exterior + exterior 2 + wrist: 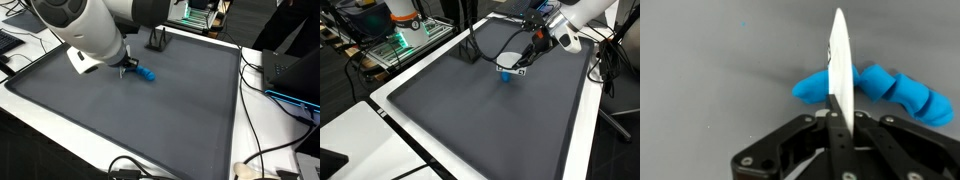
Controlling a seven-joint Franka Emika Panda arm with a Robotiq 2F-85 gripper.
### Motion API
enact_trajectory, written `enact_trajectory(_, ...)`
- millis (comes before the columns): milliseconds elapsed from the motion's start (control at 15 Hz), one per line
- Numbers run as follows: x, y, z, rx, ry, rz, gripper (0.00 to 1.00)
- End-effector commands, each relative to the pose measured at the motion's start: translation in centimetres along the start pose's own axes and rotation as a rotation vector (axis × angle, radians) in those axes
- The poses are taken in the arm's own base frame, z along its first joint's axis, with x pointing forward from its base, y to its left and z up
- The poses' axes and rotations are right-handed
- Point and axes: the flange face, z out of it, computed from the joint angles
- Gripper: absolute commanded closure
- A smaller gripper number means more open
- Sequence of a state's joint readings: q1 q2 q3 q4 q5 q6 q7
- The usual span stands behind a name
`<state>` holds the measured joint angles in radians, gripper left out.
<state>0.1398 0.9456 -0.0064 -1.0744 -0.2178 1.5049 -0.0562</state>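
Note:
My gripper (837, 113) is shut on a thin white flat piece (838, 60), seen edge-on and standing upright between the fingers in the wrist view. Just behind it a blue ridged object (895, 90) lies on the dark grey mat (710, 80). In both exterior views the gripper (128, 66) (517, 67) is low over the mat, with the blue object (146, 75) (506, 73) right at its fingertips. I cannot tell whether the white piece touches the blue object or the mat.
The mat (150, 125) covers a white table (390, 105). A black stand (157, 42) (470, 50) is at the mat's far edge. Electronics with green lights (405, 35) and cables (262, 80) lie around the table edges.

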Motion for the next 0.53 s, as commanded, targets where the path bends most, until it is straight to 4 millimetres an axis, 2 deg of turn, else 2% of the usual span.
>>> enact_trajectory(0, 0.8, -0.5, 0.7, -0.055, 0.008, -0.053, 0.99)
enact_trajectory(467, 1.3, -1.9, 2.2, -0.085, 0.002, -0.132, 0.99)
